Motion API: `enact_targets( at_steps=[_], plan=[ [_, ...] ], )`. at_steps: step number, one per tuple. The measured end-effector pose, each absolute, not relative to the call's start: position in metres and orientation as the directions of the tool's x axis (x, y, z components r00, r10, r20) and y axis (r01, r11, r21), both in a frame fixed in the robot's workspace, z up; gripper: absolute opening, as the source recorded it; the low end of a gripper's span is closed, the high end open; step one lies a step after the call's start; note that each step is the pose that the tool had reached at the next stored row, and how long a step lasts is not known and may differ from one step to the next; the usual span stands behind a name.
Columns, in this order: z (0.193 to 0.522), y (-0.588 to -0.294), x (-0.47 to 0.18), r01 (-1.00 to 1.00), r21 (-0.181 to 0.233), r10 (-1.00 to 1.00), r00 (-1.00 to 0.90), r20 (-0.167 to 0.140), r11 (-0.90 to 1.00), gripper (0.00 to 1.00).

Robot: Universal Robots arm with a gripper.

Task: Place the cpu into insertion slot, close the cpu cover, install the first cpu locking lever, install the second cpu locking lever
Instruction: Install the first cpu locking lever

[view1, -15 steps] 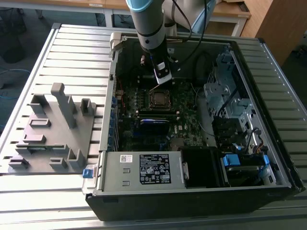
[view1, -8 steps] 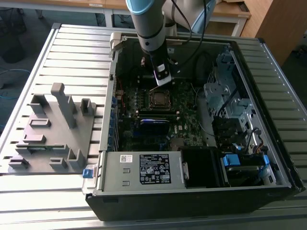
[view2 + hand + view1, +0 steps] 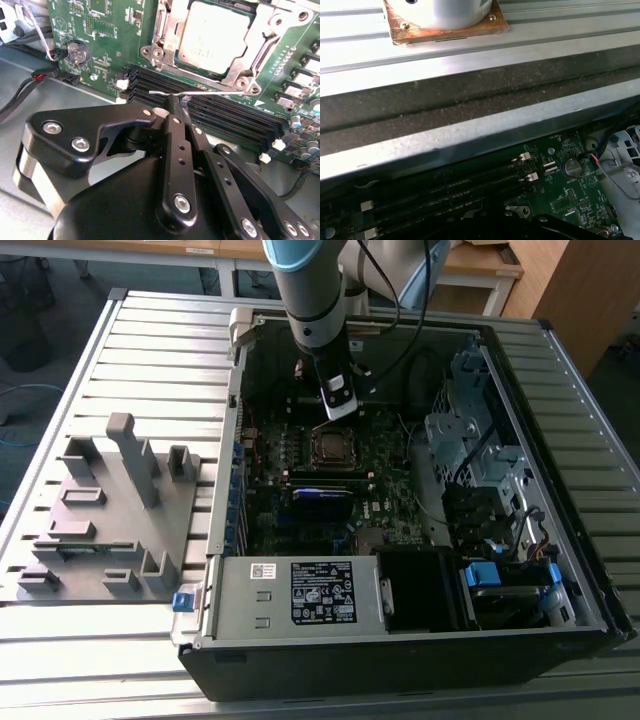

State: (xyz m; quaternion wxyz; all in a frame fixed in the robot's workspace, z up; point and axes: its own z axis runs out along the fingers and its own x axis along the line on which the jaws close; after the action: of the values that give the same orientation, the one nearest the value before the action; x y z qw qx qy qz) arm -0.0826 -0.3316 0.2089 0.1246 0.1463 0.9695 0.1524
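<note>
Exterior view: gripper (image 3: 337,415) upper centre of frame; cpu (image 3: 333,448) just below it, seated in insertion slot (image 3: 313,451).
Second wrist view: we see fingers (image 3: 172,135) clenched, tips touching the locking lever (image 3: 215,93) lying crosswise.

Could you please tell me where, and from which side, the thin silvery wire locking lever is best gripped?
Probably near the bent free tip of the thin silvery wire locking lever, coming from above with the fingers straddling the wire. It is a slender rod lying over the long black memory slots, so only its narrow width offers opposing faces.
</note>
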Motion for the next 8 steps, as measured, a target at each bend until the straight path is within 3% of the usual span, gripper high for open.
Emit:
enact_targets(
  at_steps=[8],
  plan=[
    [0.2065, -0.3317, -0.0797, 0.256, 0.329, 0.331, -0.922, -0.198, 0.909, 0.10]
  ],
)
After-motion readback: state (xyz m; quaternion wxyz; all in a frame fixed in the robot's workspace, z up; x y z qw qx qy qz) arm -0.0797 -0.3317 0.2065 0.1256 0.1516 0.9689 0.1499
